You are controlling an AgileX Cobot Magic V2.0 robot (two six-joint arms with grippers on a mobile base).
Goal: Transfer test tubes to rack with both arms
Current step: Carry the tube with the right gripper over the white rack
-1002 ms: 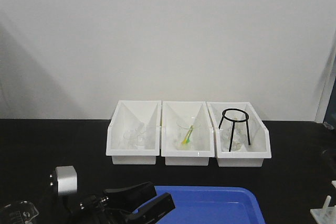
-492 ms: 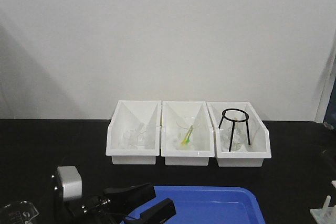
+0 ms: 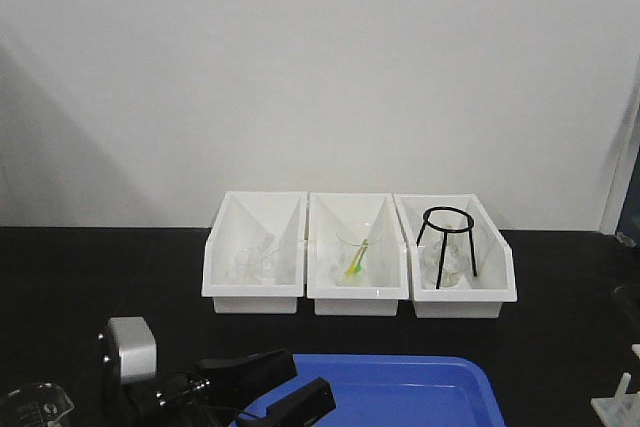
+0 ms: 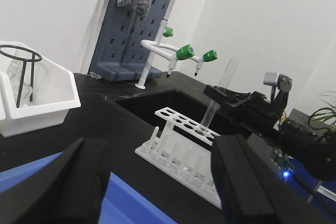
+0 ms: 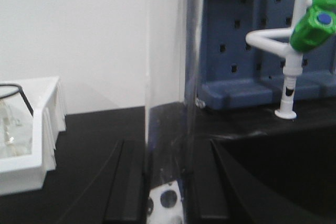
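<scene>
A clear test tube (image 5: 170, 77) stands nearly upright in my right gripper (image 5: 168, 148), whose two black fingers are shut on its lower part. From the left wrist view the same tube (image 4: 217, 95) leans slightly, its bottom tip at a hole in the top plate of the white rack (image 4: 181, 148), with the right gripper (image 4: 223, 98) clamped around its middle. The rack's holes (image 5: 167, 200) show below the tube. My left gripper (image 4: 161, 174) is open and empty over the corner of the blue tray (image 4: 63, 192). In the front view it (image 3: 308, 375) sits at the bottom edge, and the rack (image 3: 620, 405) shows at the bottom right.
Three white bins (image 3: 357, 292) with glassware and a black tripod stand (image 3: 447, 242) stand at the back of the black bench. A beaker (image 3: 28, 407) is at the bottom left. A sunken black sink (image 4: 157, 103), green-handled taps (image 4: 185, 52) and a blue pegboard (image 4: 139, 19) lie beyond the rack.
My left gripper and its wrist module sank slightly toward the bottom of the front view a second ago, then held still. My right gripper has moved down and sideways with the tube, and is still moving. Nothing else has moved.
</scene>
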